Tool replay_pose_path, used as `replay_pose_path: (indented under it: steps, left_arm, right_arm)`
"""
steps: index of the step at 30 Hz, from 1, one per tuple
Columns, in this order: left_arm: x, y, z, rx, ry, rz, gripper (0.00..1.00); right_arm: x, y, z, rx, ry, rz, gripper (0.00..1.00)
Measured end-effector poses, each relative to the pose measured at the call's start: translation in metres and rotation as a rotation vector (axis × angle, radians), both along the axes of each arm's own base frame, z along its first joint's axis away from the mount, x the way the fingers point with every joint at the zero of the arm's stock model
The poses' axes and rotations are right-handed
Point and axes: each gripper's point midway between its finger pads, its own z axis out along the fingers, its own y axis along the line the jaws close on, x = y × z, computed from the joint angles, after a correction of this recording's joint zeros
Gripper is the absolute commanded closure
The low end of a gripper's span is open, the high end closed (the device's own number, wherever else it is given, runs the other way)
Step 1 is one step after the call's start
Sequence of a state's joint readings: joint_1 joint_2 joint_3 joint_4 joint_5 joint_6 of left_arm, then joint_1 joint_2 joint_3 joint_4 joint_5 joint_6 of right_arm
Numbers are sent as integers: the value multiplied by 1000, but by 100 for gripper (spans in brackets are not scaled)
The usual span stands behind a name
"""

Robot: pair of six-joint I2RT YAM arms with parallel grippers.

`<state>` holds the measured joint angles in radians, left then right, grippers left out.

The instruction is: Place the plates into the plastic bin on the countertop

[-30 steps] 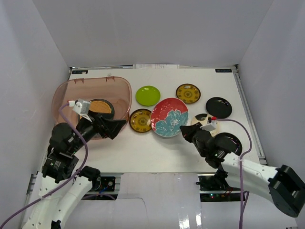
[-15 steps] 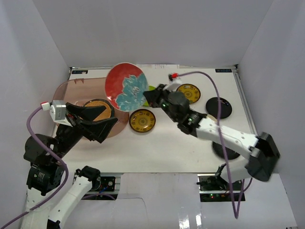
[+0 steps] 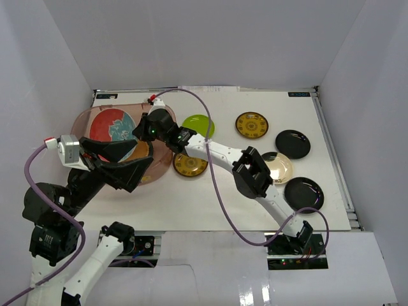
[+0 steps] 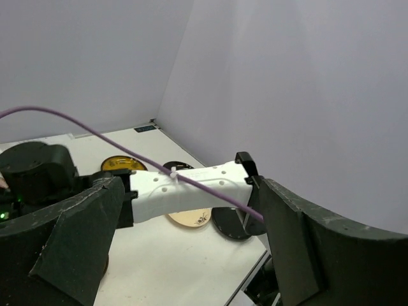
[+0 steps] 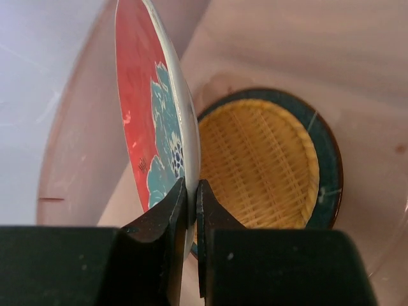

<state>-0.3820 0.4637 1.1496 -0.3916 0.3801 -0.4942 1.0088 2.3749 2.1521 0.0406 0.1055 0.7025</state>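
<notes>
Our right gripper (image 5: 189, 191) pinches 1 red-and-teal plate (image 5: 143, 121) by its rim, on edge above the woven plate (image 5: 261, 166) inside the plastic bin (image 5: 357, 76), upper left. Our left gripper (image 3: 145, 155) hangs spread wide.

right pincer (image 5: 189, 186) clamped, left pincer (image 3: 144, 153) agape

Plain white panels (image 3: 204, 44) stand behind and at both sides.
</notes>
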Motion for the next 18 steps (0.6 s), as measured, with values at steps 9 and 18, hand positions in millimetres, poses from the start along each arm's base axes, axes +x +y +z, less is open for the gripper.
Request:
replay_pose_path:
  steps: [9,18]
  left_arm:
    - [9,-3,-13,11,36,6,2]
    - [24,-2,-29,25,109,43,2]
  right_arm:
    - [-9,-1,-82,-89,185,-21,77]
    - [-6,1,-64,-12,165,-48,9]
